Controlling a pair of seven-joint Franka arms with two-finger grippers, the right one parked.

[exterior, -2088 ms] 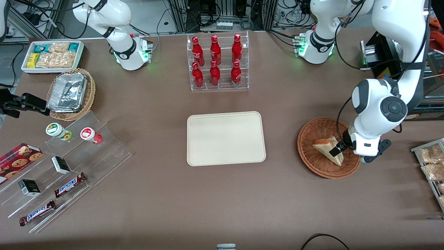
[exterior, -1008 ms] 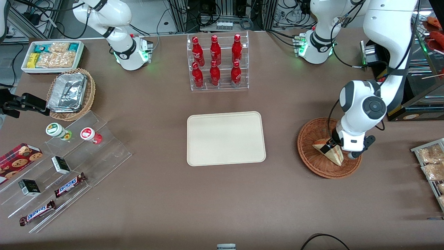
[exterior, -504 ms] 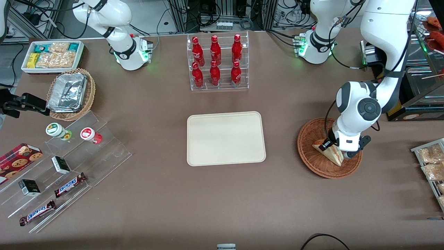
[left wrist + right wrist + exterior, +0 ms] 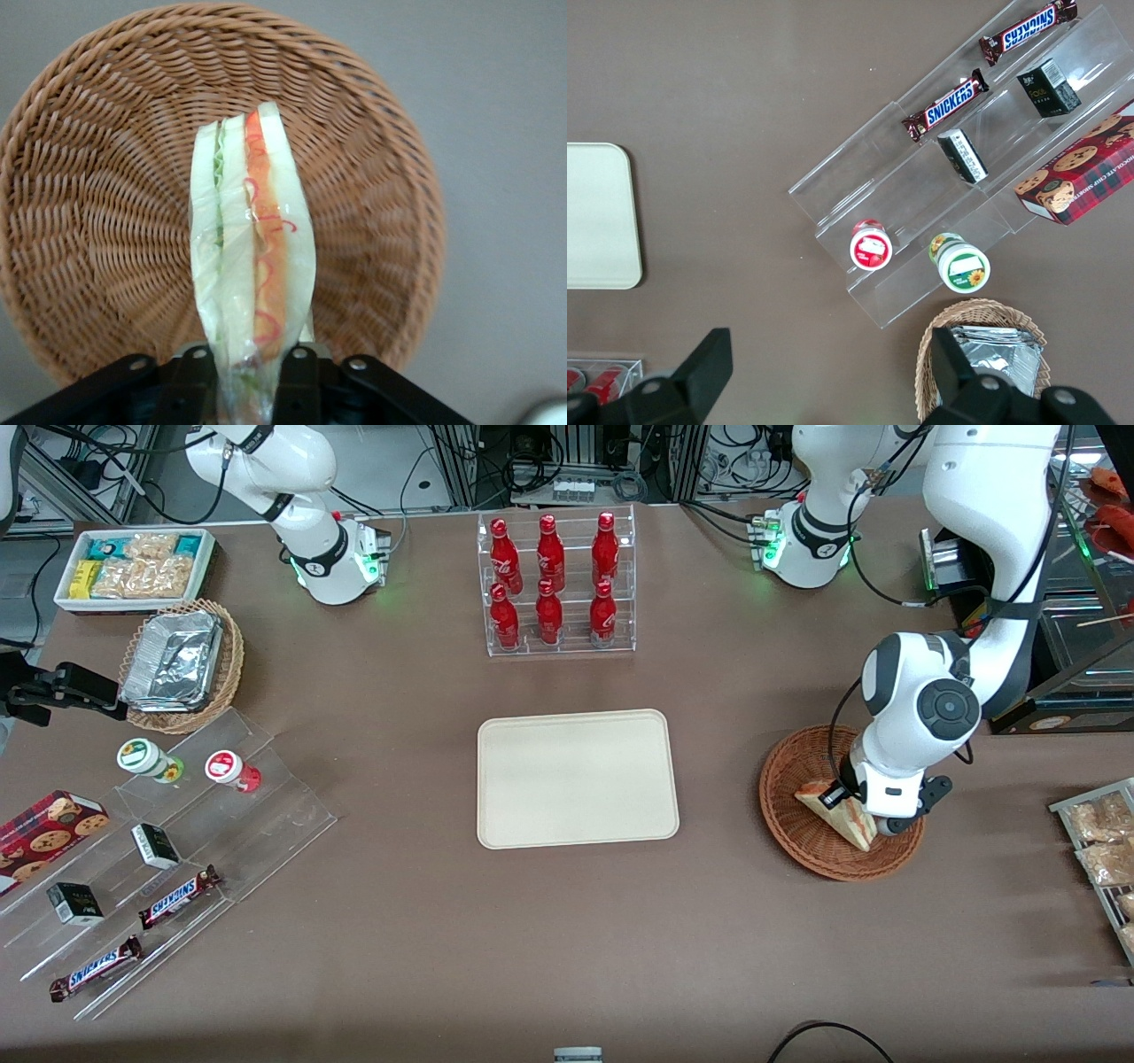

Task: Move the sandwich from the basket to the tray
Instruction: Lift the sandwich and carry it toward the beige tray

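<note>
The sandwich (image 4: 833,811) is a pale wedge in clear wrap with orange and green filling. It stands on edge in the round reddish-brown wicker basket (image 4: 797,837) toward the working arm's end of the table. My left gripper (image 4: 849,808) is down in the basket, its two black fingers (image 4: 299,381) closed on the sandwich's (image 4: 254,266) wide end, with the basket wall (image 4: 97,221) around it. The cream tray (image 4: 577,778) lies bare at the table's middle, beside the basket; its corner also shows in the right wrist view (image 4: 598,217).
A clear rack of red bottles (image 4: 555,584) stands farther from the camera than the tray. Bagged snacks (image 4: 1099,841) lie at the working arm's table edge. A clear stepped stand with candy bars (image 4: 159,850), a foil-filled basket (image 4: 182,664) and a white snack bin (image 4: 133,567) sit toward the parked arm's end.
My gripper moved along the sandwich toward its wide end and closed on it. The sandwich has shifted slightly within the basket.
</note>
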